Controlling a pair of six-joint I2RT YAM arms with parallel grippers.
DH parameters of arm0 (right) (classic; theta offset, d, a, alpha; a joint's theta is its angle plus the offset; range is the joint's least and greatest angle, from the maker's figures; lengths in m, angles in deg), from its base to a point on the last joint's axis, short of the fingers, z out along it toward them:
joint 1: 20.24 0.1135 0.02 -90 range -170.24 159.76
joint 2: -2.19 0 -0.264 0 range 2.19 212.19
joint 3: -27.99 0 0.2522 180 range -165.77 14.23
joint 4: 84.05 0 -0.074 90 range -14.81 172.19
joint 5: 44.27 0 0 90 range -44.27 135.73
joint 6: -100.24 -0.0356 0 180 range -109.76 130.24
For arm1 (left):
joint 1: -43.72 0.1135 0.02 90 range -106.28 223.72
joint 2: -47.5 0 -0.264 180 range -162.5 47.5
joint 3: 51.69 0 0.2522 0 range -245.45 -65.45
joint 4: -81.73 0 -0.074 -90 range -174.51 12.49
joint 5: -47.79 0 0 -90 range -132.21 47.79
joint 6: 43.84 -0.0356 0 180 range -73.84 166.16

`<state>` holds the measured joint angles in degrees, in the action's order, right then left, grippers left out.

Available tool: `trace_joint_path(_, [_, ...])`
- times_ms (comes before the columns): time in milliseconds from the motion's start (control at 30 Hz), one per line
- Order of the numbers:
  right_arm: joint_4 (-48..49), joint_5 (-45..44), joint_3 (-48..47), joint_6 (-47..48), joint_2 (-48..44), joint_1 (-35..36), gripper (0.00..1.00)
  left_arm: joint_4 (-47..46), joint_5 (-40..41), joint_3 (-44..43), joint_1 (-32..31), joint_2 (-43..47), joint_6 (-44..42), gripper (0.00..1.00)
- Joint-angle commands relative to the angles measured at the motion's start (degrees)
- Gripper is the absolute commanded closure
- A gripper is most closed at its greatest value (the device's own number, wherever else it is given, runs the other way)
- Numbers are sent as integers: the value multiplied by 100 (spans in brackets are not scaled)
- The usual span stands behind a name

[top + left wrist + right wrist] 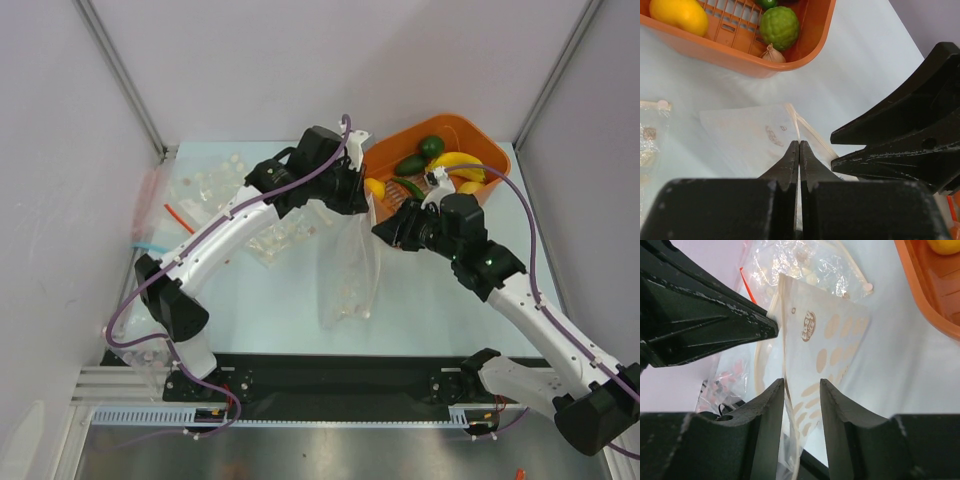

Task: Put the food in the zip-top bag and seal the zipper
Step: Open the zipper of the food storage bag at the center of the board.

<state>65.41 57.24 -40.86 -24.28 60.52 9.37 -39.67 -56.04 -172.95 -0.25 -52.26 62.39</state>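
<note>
The zip-top bag [350, 270], clear with pale round dots, is held up by its top edge near the basket. My left gripper [799, 143] is shut on that edge, where the thin zipper strip [812, 132] runs. My right gripper [802, 384] faces it from the other side, open, with the bag's dotted wall [832, 345] and mouth edge between its fingers. The food lies in the orange basket [490, 150]: banana [455, 162], avocado [410, 165], lime [432, 146] and lemons [375, 187]. The left wrist view shows a lemon [680, 15] and a lime [779, 26].
Other clear bags [215, 185], one with a red strip [178, 216], lie at the left back of the table. The two grippers stand close together above the bag, right beside the basket's near wall [715, 50]. A booth wall and frame post [120, 70] stand behind.
</note>
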Motion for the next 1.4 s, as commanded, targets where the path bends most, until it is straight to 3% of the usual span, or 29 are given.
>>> trace_joint_path(0, [131, 124, 60, -28, -146, -7, 60, -10, 47, -324, 19, 80, -111, 100])
trace_joint_path(400, [201, 510, 121, 121, -41, 142, 65, -37, 90, -420, 99, 80, 12, 100])
trace_joint_path(500, [245, 633, 86, 191, -6, 230, 74, -2, 117, -447, 107, 80, 38, 100])
trace_joint_path(600, [210, 660, 34, 236, 47, 265, 92, 7, 47, -438, 99, 71, 91, 100])
trace_joint_path(633, [175, 651, -19, 244, 100, 274, 100, 7, 29, -429, 99, 71, 100, 98])
trace_joint_path(700, [52, 538, -80, 236, 126, 265, 100, 68, 38, -429, 81, 80, 109, 90])
trace_joint_path(733, [8, 502, -142, 236, 153, 265, 100, 95, 64, -412, 55, 106, 117, 77])
trace_joint_path(800, [8, 414, -212, 148, 188, 274, 100, 121, 108, -377, 20, 159, 126, 65])
trace_joint_path(833, [-10, 370, -300, 95, 197, 265, 100, 104, 169, -264, -41, 264, 144, 54])
trace_joint_path(933, [-176, 256, -537, 7, 337, 265, 100, -71, 388, 87, -234, 492, 257, 41])
trace_joint_path(1367, [-379, -456, -986, -423, 346, 300, 100, -221, 1171, 1003, -631, 1442, 759, 37])
